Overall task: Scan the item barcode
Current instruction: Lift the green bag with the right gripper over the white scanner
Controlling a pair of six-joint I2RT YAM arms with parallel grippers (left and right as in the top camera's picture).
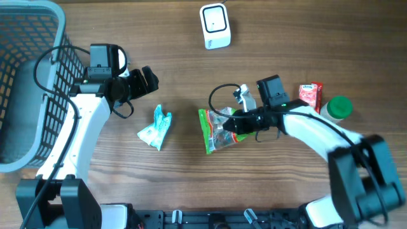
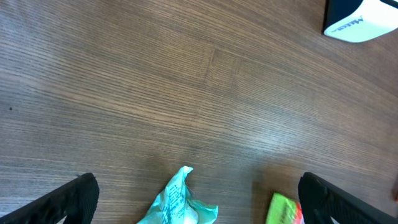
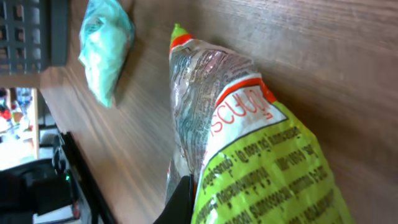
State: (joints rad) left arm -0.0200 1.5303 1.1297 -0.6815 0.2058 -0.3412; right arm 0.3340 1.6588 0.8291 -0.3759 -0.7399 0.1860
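Green snack bag (image 1: pixel 213 135) clamped in the right gripper (image 1: pixel 233 124); left gripper (image 1: pixel 149 80) wide, well apart

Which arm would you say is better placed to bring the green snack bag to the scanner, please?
Right: the right claw is shut on the green snack bag, while the left claw stands open and empty near the teal packet.
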